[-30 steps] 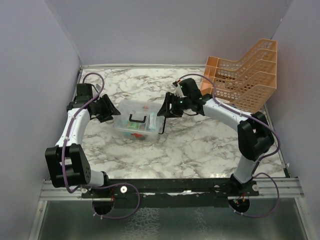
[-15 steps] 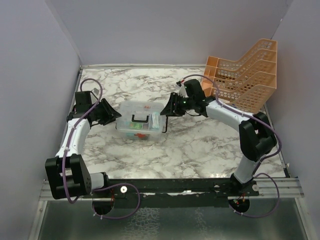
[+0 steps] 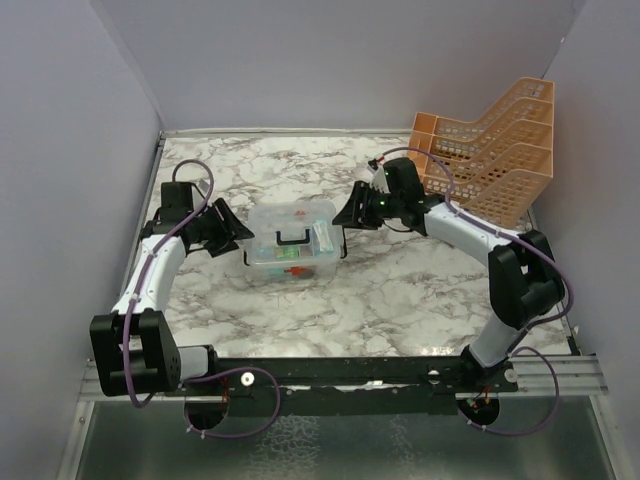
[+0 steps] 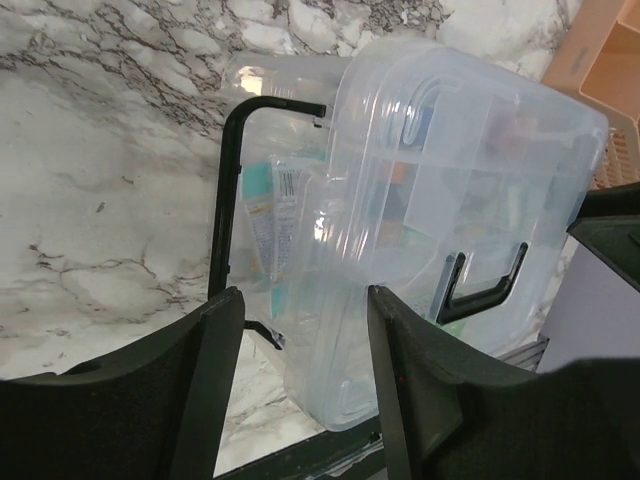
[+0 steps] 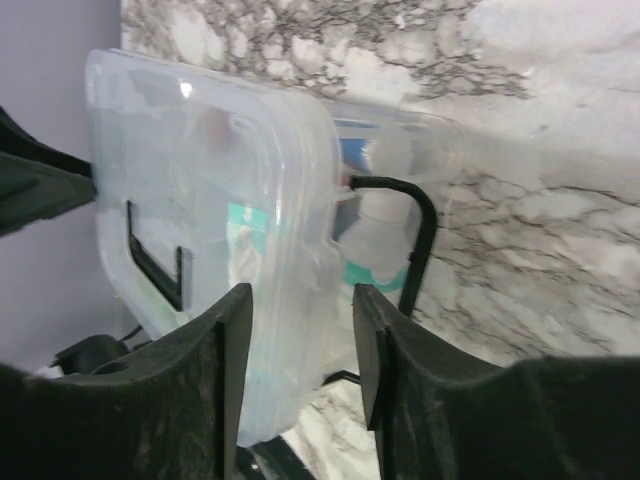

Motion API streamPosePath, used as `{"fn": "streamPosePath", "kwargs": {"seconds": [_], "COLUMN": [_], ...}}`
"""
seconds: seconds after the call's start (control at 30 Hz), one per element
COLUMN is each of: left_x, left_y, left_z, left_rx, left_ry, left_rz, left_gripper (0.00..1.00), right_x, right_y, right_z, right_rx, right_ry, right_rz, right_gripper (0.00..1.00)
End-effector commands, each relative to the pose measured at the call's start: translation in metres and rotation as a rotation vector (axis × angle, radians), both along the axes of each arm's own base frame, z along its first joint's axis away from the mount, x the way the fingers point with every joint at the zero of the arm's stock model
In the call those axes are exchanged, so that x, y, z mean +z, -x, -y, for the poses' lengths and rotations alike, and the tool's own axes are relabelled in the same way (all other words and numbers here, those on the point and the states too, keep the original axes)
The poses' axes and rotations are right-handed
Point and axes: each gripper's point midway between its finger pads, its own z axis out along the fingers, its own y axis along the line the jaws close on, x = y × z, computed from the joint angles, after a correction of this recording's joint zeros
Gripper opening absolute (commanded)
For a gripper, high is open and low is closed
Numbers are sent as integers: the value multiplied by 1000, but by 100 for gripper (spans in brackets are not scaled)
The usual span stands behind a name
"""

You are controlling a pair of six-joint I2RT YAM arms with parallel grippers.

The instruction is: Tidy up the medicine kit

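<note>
Your left gripper stands with its fingers spread, and the near end of the medicine kit is in the gap. Marble shows between one finger and the clear wall, so this gripper pinches nothing. Your right gripper comes from the opposite side and is open around the other end of the kit. There the stacked edge of lid and box fills the space between its two fingers.

So the kit sits between both grippers, a little left of the middle of the table. Its lid faces up and the black handle lies flat on it. Through the clear plastic you can see sachets and some coloured packs, but their print is too blurred to read. A thin black bail runs along the end of the box.

The table has a white marble pattern with grey veins, and it looks smooth and a little shiny. In the far right corner stands the orange mesh rack, well apart from the kit and just behind the right arm. Pale lilac walls close the table on the left, the back and the right. At the near edge you see the black rail that carries both arm bases, and purple cables run along each arm.
</note>
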Motion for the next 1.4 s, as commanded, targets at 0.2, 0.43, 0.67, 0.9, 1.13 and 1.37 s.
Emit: {"fn": "streamPosePath", "kwargs": {"seconds": [0.2, 0.43, 0.67, 0.9, 1.13, 1.37], "left_x": [31, 75, 129, 125, 101, 75], "left_y": [-33, -52, -62, -64, -64, -61], "left_z": [-18, -20, 29, 67, 95, 105], "left_rx": [-44, -49, -74, -203, -243, -352], "left_ry": [-151, -328, -382, -328, -462, -672], "left_rz": [103, 288, 625, 630, 611, 605], "left_gripper": [63, 79, 99, 97, 89, 89], "right_x": [28, 28, 28, 35, 27, 9], "right_y": [0, 6, 3, 1, -2, 1], "right_z": [12, 11, 11, 26, 56, 50], "right_rx": [-68, -95, -121, -186, -210, -181], "right_ry": [-130, -281, -302, -389, -510, -622], "right_rz": [52, 61, 41, 88, 52, -26], "right_gripper": [75, 86, 84, 86, 86, 86]}}
